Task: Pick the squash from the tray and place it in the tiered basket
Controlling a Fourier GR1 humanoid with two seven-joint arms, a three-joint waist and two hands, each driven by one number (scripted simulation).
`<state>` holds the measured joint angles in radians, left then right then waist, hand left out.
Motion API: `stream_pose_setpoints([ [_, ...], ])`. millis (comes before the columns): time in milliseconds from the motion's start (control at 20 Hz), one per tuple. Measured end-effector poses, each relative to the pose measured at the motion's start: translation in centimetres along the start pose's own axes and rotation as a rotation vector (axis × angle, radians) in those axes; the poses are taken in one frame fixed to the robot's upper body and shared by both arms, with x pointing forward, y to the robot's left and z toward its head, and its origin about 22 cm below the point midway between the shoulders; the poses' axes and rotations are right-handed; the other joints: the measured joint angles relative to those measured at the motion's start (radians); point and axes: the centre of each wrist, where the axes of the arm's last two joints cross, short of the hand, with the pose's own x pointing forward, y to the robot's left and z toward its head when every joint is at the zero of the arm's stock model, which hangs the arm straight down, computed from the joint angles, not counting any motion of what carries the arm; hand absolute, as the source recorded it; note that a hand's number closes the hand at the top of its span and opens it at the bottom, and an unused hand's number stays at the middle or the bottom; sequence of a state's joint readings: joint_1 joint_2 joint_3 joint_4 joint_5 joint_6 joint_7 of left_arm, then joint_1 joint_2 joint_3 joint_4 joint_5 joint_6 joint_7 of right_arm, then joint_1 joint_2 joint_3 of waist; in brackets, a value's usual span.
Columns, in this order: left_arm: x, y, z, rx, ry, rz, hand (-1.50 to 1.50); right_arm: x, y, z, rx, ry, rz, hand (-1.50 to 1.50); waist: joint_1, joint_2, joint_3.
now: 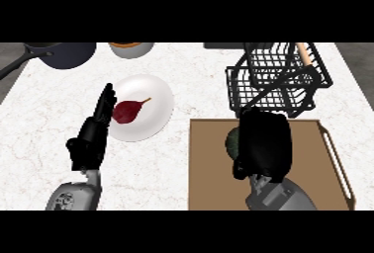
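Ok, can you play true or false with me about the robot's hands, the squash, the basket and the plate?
1. The right hand is over the dark green squash on the wooden tray. True.
2. The squash is already in the black tiered basket. False: it is on the tray.
3. The left hand holds the squash. False: it rests open beside the white plate, fingers straight.
4. A dark red thing lies on the plate. True.
5. The basket stands beyond the tray. True.
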<state>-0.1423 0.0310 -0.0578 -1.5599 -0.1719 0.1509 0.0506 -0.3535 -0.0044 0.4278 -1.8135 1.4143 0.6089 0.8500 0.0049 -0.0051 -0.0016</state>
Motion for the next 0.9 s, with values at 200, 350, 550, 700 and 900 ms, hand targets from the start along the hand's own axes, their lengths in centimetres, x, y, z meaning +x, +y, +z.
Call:
stream_pose_setpoints([
  [200, 0.0, -0.5, -0.1, 0.0, 0.0, 0.002, 0.0, -0.7, -5.2, 0.7, -0.098, -0.02, -0.076, 1.5, -0.002, 0.0, 0.0],
  [350, 0.0, -0.6, -0.2, 0.004, -0.003, -0.002, 0.0, -1.0, -8.2, 1.4, -0.15, -0.039, -0.118, 1.5, -0.002, 0.0, 0.0],
  [550, 0.2, -0.5, -0.1, 0.002, 0.0, 0.0, 0.0, -1.9, -11.5, 1.0, -0.19, -0.034, -0.17, 1.5, 0.001, -0.001, 0.0],
  [700, 0.4, -0.8, 0.2, -0.009, 0.0, 0.005, 0.0, -2.5, -13.5, -0.3, -0.188, -0.017, -0.253, 1.5, 0.007, 0.0, 0.0],
  [900, 0.0, -0.9, 0.0, -0.01, -0.001, 0.009, 0.0, -2.4, -15.5, -1.9, -0.176, -0.006, -0.35, 1.5, 0.008, 0.003, 0.001],
])
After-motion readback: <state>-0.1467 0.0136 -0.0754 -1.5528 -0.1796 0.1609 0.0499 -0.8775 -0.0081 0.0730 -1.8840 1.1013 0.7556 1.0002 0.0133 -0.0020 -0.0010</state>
